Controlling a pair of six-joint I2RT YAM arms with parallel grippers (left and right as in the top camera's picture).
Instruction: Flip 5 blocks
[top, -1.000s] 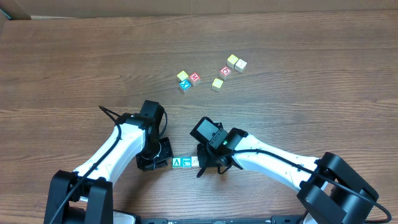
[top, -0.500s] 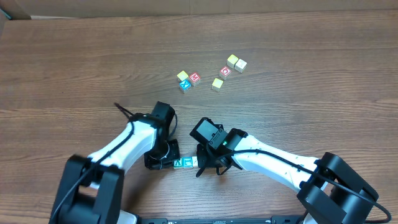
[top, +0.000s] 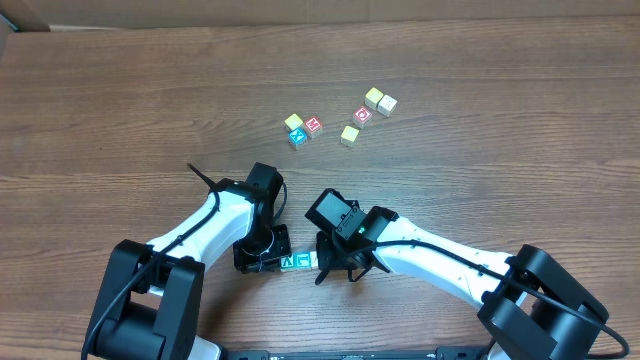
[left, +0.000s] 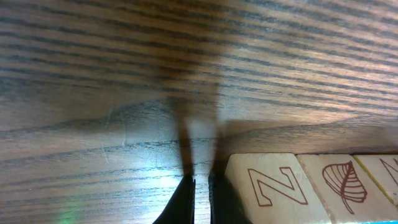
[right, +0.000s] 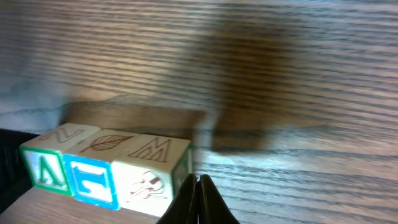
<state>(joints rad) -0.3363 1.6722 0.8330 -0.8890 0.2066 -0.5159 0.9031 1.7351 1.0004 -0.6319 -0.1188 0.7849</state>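
Both claws are pinched together, empty: our left claw (left: 200, 190) sits beside the Z end of the three-block row (top: 298, 261), possibly touching; our right claw (right: 198, 183) at the W end. We judge a push could slide the row along the smooth wood-grain tabletop (top: 120, 100) instead of tipping a block.

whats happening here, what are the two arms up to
The robot is working at a row of three blocks near the front of the table. The left pincer, shut, sits at the row's Z end; the right pincer, also shut, sits at the W end. Seven more blocks lie scattered farther back, untouched.
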